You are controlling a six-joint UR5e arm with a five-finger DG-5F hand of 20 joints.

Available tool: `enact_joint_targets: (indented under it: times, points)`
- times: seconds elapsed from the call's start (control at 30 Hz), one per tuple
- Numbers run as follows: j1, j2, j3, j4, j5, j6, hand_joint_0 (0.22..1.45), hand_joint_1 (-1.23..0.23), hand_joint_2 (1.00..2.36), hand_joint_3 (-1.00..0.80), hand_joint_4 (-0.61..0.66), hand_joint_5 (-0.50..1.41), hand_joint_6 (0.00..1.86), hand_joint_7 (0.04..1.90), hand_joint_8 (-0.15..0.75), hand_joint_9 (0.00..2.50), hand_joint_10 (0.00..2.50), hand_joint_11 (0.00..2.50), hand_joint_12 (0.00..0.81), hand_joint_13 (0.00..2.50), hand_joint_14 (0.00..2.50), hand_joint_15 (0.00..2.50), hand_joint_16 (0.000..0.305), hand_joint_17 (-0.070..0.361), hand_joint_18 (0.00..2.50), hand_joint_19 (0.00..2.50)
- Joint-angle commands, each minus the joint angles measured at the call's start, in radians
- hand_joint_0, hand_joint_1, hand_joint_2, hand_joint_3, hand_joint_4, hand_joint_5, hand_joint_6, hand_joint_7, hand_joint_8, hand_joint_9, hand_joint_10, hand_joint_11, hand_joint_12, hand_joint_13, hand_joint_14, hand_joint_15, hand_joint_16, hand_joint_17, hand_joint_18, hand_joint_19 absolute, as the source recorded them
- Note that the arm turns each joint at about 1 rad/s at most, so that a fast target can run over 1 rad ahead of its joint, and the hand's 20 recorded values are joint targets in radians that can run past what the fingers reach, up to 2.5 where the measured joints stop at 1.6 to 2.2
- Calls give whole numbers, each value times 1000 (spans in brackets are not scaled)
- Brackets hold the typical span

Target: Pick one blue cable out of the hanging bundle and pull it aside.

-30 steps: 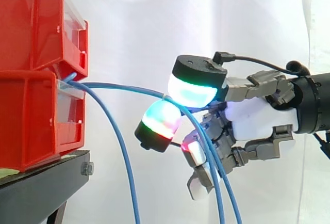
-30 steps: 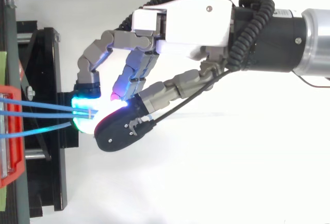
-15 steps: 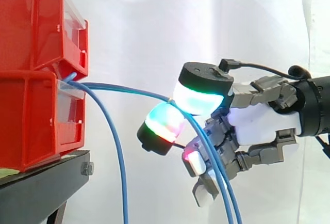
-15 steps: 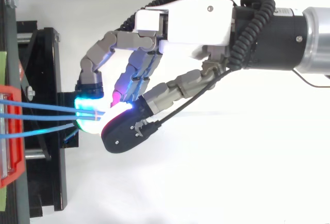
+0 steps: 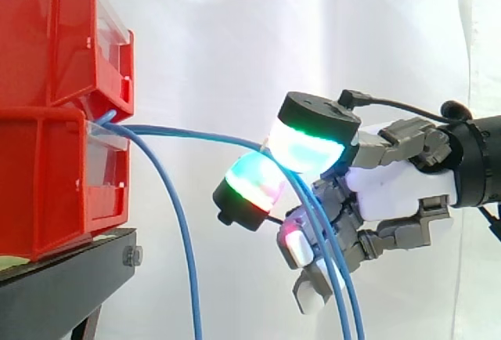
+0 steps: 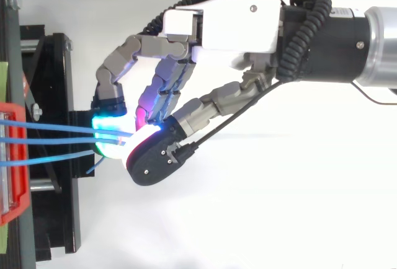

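Blue cables come out between the two stacked red bins [image 5: 47, 175]. Two of them [image 5: 196, 133] stretch rightward to my hand [image 5: 391, 191], pinched between a green-glowing pad [image 5: 309, 148] and a second glowing pad below it. Beyond the pinch they drop past the curled fingers to the bottom edge. A third blue cable [image 5: 181, 230] hangs loose beside the bins. From above, the upper two cables [image 6: 56, 127] run into the glowing pads, and the third [image 6: 56, 157] curves off below them. The hand [image 6: 229, 27] reaches in from the right.
The bins rest on a black stand [image 5: 70, 277] at the left, whose frame [image 6: 56, 64] lies just left of the fingertips in the top view. A white curtain hangs behind. Open space lies right of the bins and under the arm.
The hand has shifted slightly right, away from the bins, keeping its pinch on the cables. The loose cable has swung a little.
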Motion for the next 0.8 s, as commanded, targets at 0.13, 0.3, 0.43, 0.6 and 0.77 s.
enact_joint_targets:
  times: [0.13,0.3,0.43,0.6,0.77]
  points:
    - [0,0,0,0,-1,0,794,-902,1000,-500,-298,-124,974,1059,218,1036,21,564,265,1031,25,592,39,87,822,435]
    - [0,0,0,0,-1,0,787,-923,1000,-500,-336,-121,972,1058,175,1038,20,546,256,1037,24,594,37,84,829,431]
    - [-3,0,0,0,-1,0,777,-932,1000,-500,-355,-119,971,1042,165,1045,18,527,252,1037,25,597,37,83,833,424]
    - [-6,0,0,0,-7,0,713,-971,1000,-500,-264,-106,951,909,156,1049,18,525,249,1039,26,604,36,82,830,435]
    - [-8,0,0,0,-18,-2,571,-984,1000,-500,-131,-105,905,861,163,1056,18,530,262,1046,26,605,38,86,834,456]
